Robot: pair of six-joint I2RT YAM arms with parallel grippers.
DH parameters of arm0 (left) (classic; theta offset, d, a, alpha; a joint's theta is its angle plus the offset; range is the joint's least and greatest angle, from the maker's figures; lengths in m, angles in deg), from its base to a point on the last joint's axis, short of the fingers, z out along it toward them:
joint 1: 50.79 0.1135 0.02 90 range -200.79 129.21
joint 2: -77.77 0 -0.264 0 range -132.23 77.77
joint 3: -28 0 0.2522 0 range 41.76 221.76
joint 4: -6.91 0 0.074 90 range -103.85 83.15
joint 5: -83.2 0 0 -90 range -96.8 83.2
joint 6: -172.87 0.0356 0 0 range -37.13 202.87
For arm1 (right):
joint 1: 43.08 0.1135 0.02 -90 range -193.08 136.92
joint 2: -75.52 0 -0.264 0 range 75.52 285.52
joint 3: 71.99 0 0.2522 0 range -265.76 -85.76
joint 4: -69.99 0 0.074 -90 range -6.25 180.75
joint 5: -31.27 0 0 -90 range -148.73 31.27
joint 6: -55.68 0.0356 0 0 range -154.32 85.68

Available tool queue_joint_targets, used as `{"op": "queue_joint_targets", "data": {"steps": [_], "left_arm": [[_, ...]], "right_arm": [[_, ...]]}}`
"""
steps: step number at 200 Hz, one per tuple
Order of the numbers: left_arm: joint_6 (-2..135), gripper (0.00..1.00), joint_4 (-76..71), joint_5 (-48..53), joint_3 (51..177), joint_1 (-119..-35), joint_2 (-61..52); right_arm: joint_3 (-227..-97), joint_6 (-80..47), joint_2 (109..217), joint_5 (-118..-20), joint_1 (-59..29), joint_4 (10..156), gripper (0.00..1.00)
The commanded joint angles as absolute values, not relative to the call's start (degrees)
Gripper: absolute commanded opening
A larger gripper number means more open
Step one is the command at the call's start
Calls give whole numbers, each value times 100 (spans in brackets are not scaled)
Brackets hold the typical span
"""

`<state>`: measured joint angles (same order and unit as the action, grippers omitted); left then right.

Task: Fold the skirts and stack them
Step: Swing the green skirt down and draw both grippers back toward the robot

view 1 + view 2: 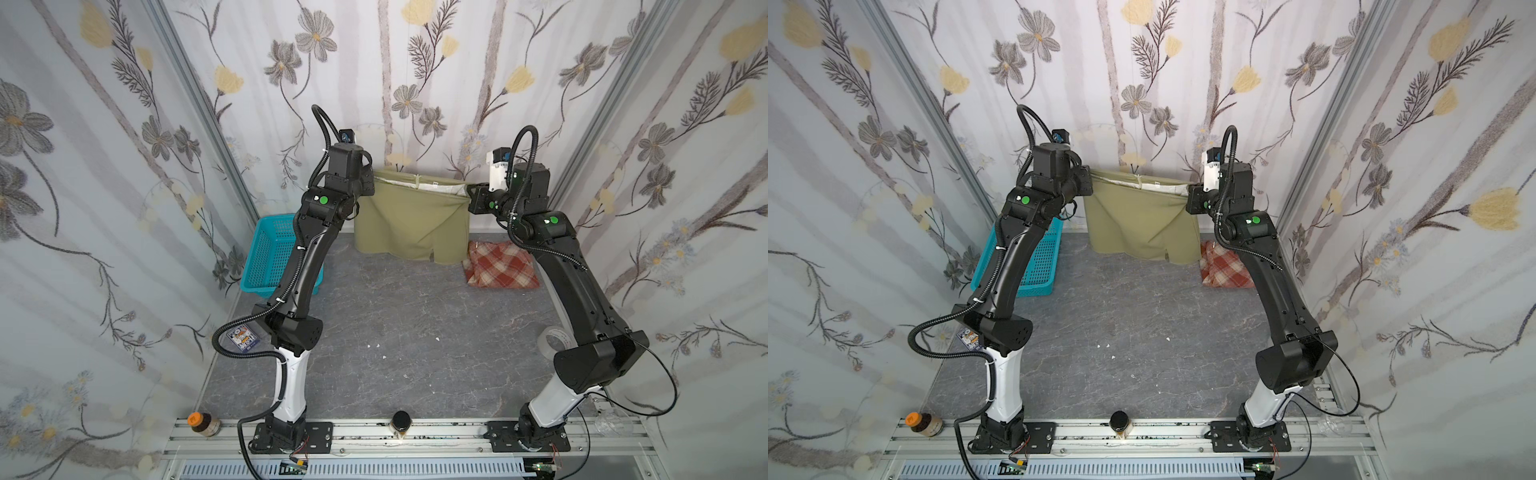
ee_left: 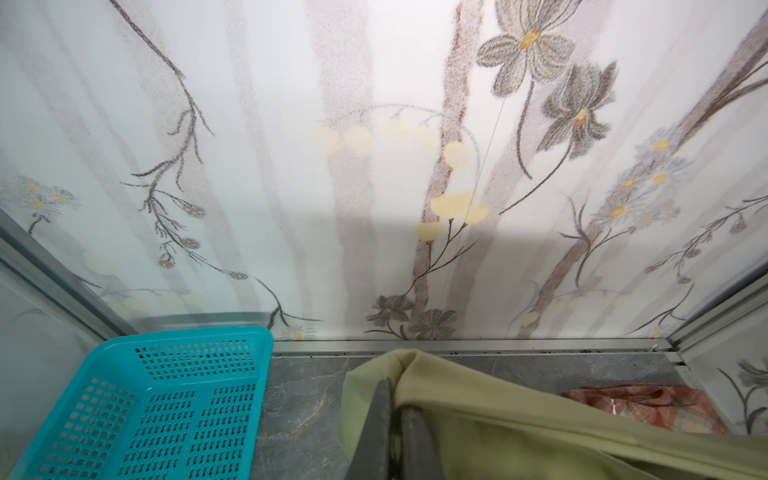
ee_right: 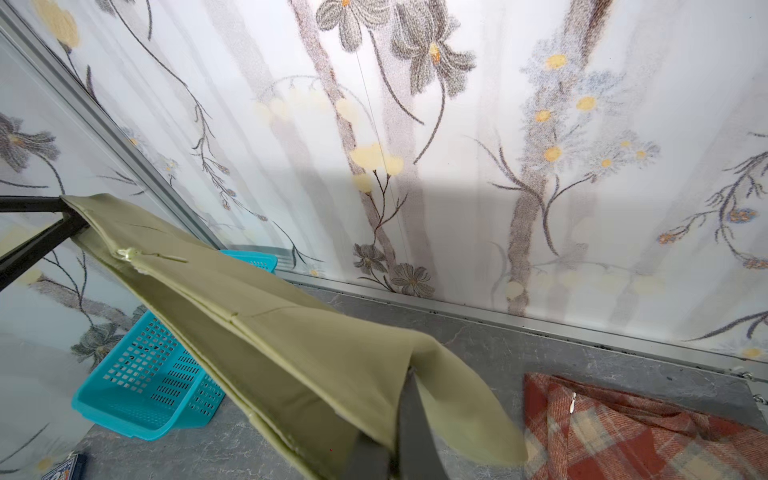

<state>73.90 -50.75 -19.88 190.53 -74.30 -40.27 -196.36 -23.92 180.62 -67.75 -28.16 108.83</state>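
A: In both top views, where does the olive-green skirt (image 1: 411,220) sit?

B: It hangs over the far edge of the worktop (image 1: 395,332), its waistband stretched between the left gripper (image 1: 371,181) and the right gripper (image 1: 470,194). Whether the hem touches the surface cannot be told. The plaid skirt (image 1: 500,266) lies folded in the far right corner, and the basket (image 1: 270,249) is at the far left.

A: The left wrist view?

B: The left gripper (image 2: 395,401) is pinched closed on one waistband corner, with cloth draped over its fingers.

A: The right wrist view?

B: The right gripper (image 3: 409,395) is clamped on the opposite corner.

A: How will it handle?

B: It looks light and limp, and it will likely sag. The waistband corners seem the firmest holds. A shallow pinch might slip.
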Motion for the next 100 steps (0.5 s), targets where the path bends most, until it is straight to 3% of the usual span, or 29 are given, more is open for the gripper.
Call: {"op": "queue_joint_targets", "data": {"steps": [1,58,100], "left_arm": [[6820,0,-4855,-2333,18194,-7327,-3584],[5646,0,-3068,-2293,12304,-7659,-972],[4615,0,-2874,-2000,9741,-8101,500]], "right_arm": [[-19007,-2458,17757,-6235,-2843,10909,0],[-14321,-1634,15638,-6025,-2254,9129,0],[-12243,-654,14937,-5973,-1455,8814,0]]}}
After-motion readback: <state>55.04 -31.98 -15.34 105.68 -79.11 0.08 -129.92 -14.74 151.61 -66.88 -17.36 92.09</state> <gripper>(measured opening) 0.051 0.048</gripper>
